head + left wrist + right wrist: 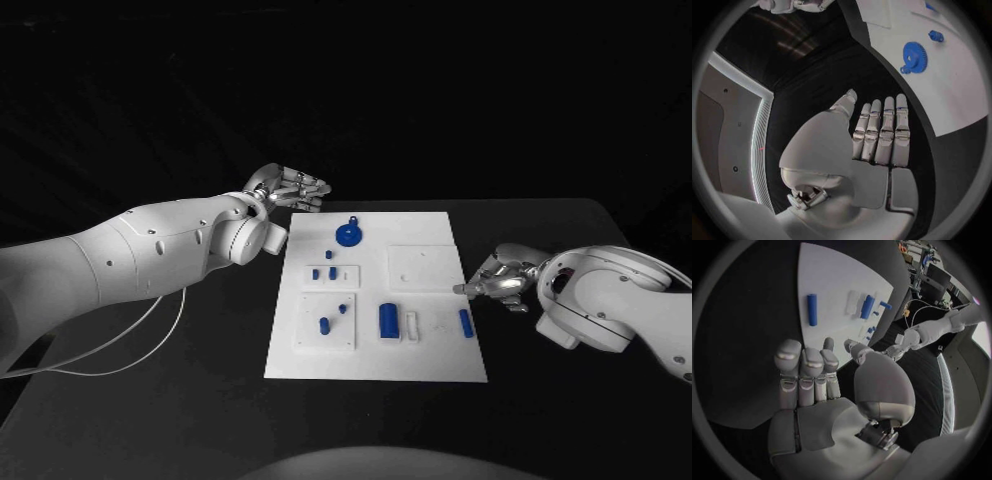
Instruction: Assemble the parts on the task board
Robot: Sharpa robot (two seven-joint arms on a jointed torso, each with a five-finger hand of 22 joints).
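Fingers [879, 132] straight, empty; wrist view reveals gear [912, 55] teeth.

One white task board [433, 365] lies on the black desk [577, 400], between the two hands: one left hand [293, 188] beside its far corner and one right hand [498, 280] beside its other long edge.

On the board there is one blue gear [349, 235], the part nearest the left hand. There are two long blue cylinders: a thick one [389, 319] mid-board and a thinner one [466, 322] nearest the right hand. One white bar [413, 326] lies between those two. Three raised white plates sit on the board: a bare one [424, 266], a small one [332, 274] carrying two short blue pegs, and a long one [327, 321] carrying two blue pegs.
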